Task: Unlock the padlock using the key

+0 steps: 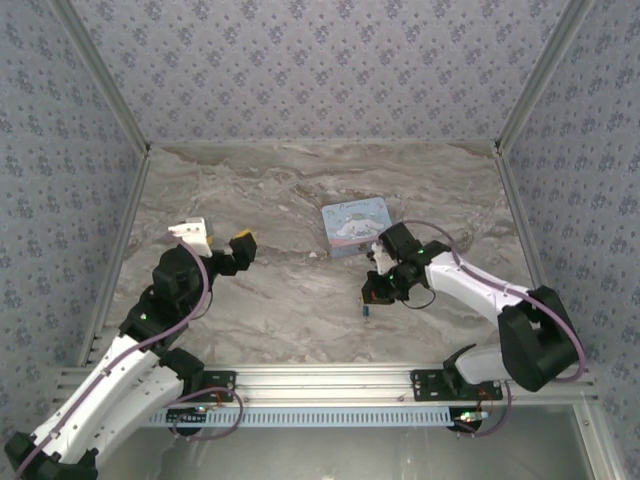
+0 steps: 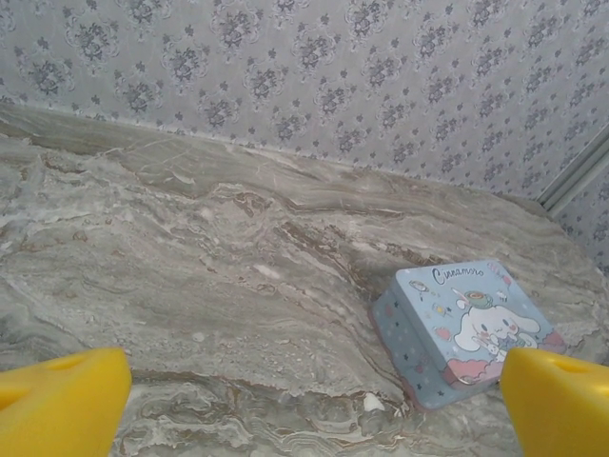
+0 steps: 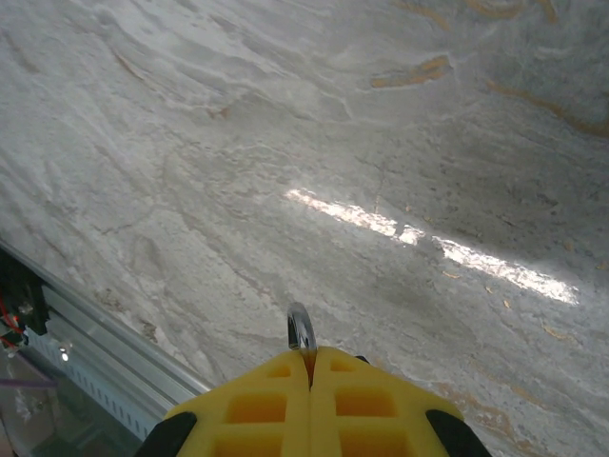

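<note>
Now we see the right gripper (image 3: 310, 362) with its yellow fingers pressed together on the padlock (image 3: 301, 329). The silvery curved part of the padlock sticks out between them, over the marble table (image 1: 270, 300) and near the tin (image 1: 355, 225). The left gripper (image 1: 218, 242) hangs with its fingers wide apart, well apart from the tin.

Table (image 1: 300, 310): grey-beige marble-pattern top; bright glare streak (image 3: 428, 238) ahead of the right gripper (image 3: 310, 357) jaws. Walls (image 1: 320, 60): three, blue-grey floral wallpaper. Aluminium rail (image 1: 330, 380): near edge, behind jaws.
</note>
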Robot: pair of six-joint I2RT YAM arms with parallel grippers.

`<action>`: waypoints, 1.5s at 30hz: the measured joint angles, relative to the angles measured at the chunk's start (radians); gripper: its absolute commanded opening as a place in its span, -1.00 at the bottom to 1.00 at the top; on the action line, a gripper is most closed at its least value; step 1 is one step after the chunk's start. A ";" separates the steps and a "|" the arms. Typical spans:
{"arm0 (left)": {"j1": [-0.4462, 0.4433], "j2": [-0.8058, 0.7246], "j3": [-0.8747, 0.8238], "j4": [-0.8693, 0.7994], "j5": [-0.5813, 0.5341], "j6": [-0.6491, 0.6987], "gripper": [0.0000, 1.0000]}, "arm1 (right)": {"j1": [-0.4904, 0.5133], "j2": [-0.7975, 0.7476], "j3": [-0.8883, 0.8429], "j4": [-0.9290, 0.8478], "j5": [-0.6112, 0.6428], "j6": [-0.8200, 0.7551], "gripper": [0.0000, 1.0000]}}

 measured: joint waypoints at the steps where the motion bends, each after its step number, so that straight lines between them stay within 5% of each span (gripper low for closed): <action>1: 0.000 0.000 0.000 0.000 0.000 0.002 0.99 | 0.004 0.019 0.004 0.000 0.001 0.006 -1.00; 14: 0.000 -0.002 0.000 -0.006 0.000 0.019 0.99 | 0.027 0.180 0.037 0.087 -0.002 0.050 -0.96; 27: 0.001 0.048 0.019 -0.022 0.000 0.047 0.99 | 0.026 0.212 0.038 0.154 -0.004 0.075 -0.35; 45: 0.068 0.131 0.103 -0.036 -0.073 0.079 0.99 | -0.139 -0.254 0.051 0.109 0.211 -0.022 0.12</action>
